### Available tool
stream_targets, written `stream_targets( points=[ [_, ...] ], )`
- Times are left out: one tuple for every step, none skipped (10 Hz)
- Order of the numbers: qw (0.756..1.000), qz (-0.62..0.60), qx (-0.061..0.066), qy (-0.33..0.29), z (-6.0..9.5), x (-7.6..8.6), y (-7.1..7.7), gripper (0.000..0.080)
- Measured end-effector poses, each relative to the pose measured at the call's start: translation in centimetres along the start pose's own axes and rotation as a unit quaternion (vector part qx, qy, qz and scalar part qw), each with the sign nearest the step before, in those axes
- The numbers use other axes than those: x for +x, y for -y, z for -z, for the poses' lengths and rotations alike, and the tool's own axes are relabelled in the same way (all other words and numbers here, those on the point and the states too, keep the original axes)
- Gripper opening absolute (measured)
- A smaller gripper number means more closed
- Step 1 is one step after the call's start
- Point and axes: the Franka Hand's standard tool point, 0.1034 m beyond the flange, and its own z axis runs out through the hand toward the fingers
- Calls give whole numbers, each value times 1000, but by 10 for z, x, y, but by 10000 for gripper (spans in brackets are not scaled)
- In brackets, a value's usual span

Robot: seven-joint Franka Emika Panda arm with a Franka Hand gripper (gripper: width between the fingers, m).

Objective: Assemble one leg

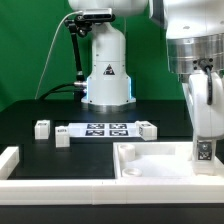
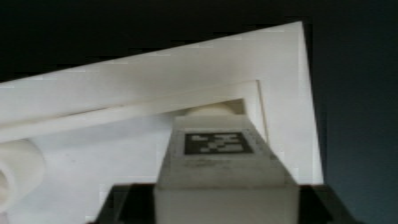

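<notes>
The gripper (image 1: 203, 141) is clamped on one leg (image 1: 204, 152), held upright over the white tray piece (image 1: 150, 168), in its corner at the exterior view's right. The raised rims run close on two sides of the leg, and the tray floor is open toward the other side. Whether the leg's lower end touches the floor is hidden. Three small tagged blocks (image 1: 42, 127) stand by the marker board (image 1: 105, 129) on the black table (image 1: 30, 145). Another white rimmed piece (image 1: 8, 160) is cut off by the frame.
</notes>
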Motion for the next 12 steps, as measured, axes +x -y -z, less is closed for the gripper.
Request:
stream_targets(
  points=[
    [1000, 0, 0, 0, 0, 0, 0, 291],
    [1000, 6, 0, 0, 0, 0, 0, 291],
    [999, 34, 0, 0, 0, 0, 0, 478],
    [999, 39, 0, 0, 0, 0, 0, 591],
    [997, 79, -1, 0, 0, -1, 0, 591],
    [989, 149, -2, -2, 0, -1, 0, 637],
    [975, 221, -2, -3, 0, -2, -1, 646],
    [960, 282, -3, -3, -1, -2, -1, 646],
    [941, 338, -4, -4, -2, -1, -1, 646],
    [910, 414, -5, -8, -3, 0, -1, 649],
    [886, 464, -6, -10, -3, 1, -1, 649],
    [862, 506, -8, -13, -4, 2, -1, 649]
  ],
)
